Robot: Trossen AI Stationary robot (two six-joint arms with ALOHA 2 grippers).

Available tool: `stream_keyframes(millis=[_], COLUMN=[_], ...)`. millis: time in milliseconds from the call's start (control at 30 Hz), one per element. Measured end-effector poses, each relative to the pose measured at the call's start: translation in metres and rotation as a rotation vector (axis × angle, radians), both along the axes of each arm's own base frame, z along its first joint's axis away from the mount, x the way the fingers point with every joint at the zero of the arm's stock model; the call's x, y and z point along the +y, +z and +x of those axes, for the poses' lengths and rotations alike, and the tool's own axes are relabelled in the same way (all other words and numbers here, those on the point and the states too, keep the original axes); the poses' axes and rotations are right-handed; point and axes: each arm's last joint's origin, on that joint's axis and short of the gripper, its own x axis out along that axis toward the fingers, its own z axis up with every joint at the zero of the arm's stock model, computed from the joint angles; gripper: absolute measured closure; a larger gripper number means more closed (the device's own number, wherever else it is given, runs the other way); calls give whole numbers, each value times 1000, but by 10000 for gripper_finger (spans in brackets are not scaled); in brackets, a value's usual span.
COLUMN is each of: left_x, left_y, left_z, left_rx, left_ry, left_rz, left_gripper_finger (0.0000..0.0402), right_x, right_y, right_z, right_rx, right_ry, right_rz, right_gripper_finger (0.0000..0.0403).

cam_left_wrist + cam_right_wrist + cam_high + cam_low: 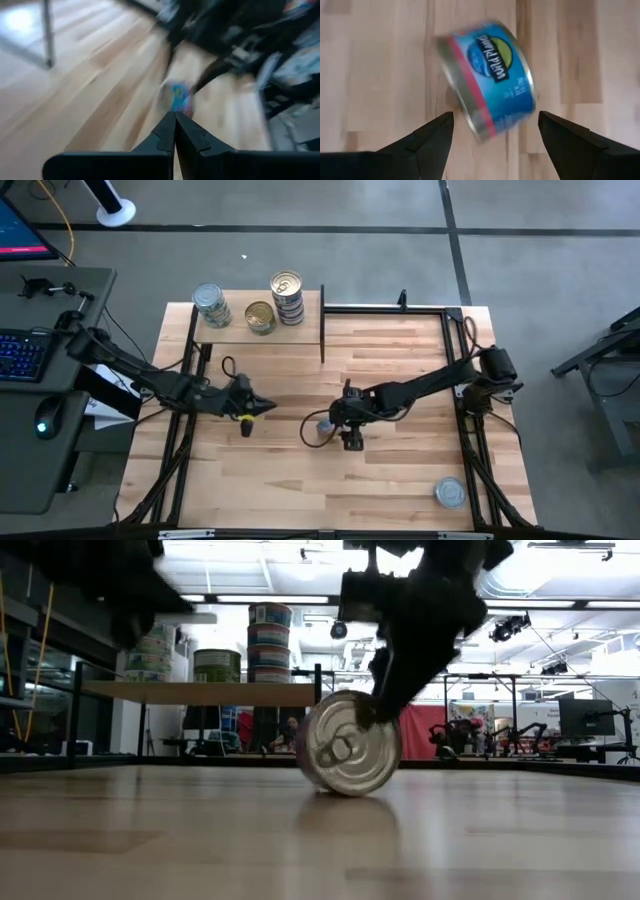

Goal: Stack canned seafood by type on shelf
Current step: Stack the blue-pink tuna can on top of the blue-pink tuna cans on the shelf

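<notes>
Shelf (262, 333), upper left of high view: three tin stacks placed. Right gripper (345, 438) wide above tipped tin (490, 77), mid-frame. Left gripper (262, 407) closed, empty. Another tin (450, 493) lower right, unshelved.

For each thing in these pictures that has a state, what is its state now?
Left gripper: jaws shut, empty, above the table.
Right gripper: jaws open, over the blue tin.
Blue tin: on its edge, tilted, on the table, not gripped.
Silver tin: flat on the table, near corner.
Shelf: holds two stacks and one single tin.
</notes>
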Motion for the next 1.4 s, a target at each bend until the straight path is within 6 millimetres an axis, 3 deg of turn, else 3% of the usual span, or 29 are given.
stream_keyframes(millis=[167, 367, 467, 567, 767, 967, 1067, 1200, 1400], left_x=[-7, 0, 7, 11, 11, 2, -6, -14, -18], left_y=[50, 104, 117, 119, 106, 89, 84, 81, 79], left_z=[-7, -35, -49, -56, -55, -46, -41, -37, -37], left_rx=[-133, -171, -161, -152, -83, -28, -7, 5, -1], left_ry=[-65, -9, 39, 80, 114, 101, 81, 64, 75], left_rz=[81, 224, 266, 287, 251, 179, 169, 152, 90], left_gripper_finger=[401, 402, 402, 402, 401, 401, 402, 402, 401], right_x=[2, 2, 3, 1, 1, 3, 5, 10, 17], right_y=[-5, -2, -1, 1, 16, 59, 75, 75, 57], right_z=[6, 14, 14, 14, 14, 16, 32, 61, 86], right_rx=[-31, -114, -125, -96, -14, 48, -28, 0, 161], right_ry=[-3, -29, -6, -4, 29, 243, 359, 486, 673], right_rz=[10, 23, 13, 12, 16, -41, -97, -148, -122], right_gripper_finger=[135, 247, 293, 308, 268, 170, 123, 95, 91])
